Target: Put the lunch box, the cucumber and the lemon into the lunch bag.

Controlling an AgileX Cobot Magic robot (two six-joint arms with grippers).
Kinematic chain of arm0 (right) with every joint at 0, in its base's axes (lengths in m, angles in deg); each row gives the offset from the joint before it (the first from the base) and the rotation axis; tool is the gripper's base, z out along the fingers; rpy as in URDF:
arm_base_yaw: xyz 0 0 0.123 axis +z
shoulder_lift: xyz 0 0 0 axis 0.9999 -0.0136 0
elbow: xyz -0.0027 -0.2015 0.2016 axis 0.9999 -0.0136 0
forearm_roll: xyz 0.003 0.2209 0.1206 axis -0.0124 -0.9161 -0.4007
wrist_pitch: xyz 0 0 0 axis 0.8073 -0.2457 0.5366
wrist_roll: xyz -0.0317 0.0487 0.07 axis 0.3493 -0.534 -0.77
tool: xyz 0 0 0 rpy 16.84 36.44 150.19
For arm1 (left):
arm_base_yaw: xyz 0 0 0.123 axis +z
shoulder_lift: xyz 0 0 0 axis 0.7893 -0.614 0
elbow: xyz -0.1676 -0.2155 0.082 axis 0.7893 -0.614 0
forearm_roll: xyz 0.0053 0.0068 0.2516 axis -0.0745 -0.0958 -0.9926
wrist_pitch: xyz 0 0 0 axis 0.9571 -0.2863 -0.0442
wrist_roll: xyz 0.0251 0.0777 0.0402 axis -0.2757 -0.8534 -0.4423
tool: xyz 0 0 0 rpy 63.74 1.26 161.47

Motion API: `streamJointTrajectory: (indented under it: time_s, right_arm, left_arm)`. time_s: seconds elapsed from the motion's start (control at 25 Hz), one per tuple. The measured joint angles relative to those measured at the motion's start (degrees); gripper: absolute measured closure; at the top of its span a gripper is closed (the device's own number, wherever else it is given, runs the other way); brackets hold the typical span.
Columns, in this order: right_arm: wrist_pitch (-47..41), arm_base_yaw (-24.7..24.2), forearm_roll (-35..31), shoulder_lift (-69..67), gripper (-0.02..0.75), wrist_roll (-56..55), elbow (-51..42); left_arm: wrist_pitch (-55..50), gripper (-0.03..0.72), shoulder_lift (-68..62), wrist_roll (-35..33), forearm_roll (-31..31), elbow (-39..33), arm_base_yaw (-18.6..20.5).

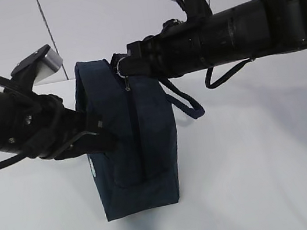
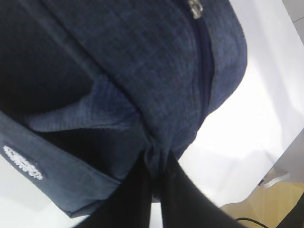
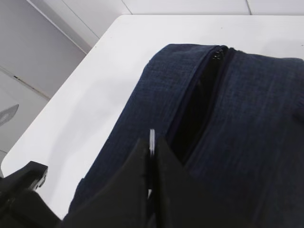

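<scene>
The dark navy lunch bag (image 1: 130,154) stands on the white table (image 1: 267,161). My left gripper (image 1: 105,136) is at the bag's left side. In the left wrist view it (image 2: 156,159) is shut on a pinch of the bag's fabric (image 2: 142,71). My right gripper (image 1: 123,65) is at the bag's far top end. It (image 3: 152,145) is shut on the metal ring zip pull (image 3: 152,137). A dark gap (image 3: 194,114) runs along the zipper line beyond it. The lunch box, the cucumber and the lemon are out of view.
One loop handle (image 1: 183,101) hangs off the bag's right side. A small white label (image 2: 23,162) sits on the bag's side. The table's edge and a grey wall show past the bag (image 3: 57,61). Both arms cross above the table at bag height.
</scene>
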Motion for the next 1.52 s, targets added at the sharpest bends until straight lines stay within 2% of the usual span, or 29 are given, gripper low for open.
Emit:
streamJointTrajectory:
  time_s: [0.64, 0.88, 1.52]
  right_arm:
    - [-0.6, -0.3, 0.1, -7.5, 0.751, -0.6, 9.3]
    - [-2.7, -2.2, 0.2, -9.7, 0.751, -1.5, 12.6]
    - [-3.5, -3.4, 3.9, -15.0, 0.751, -3.6, 19.8]
  left_arm:
    - [-0.1, 0.685, 0.0, 0.0, -0.4, 0.0, 0.0]
    - [-0.7, 0.685, 0.0, 0.0, -0.4, 0.0, 0.0]
    - [-5.2, 0.685, 0.0, 0.0, -3.0, 0.0, 0.0]
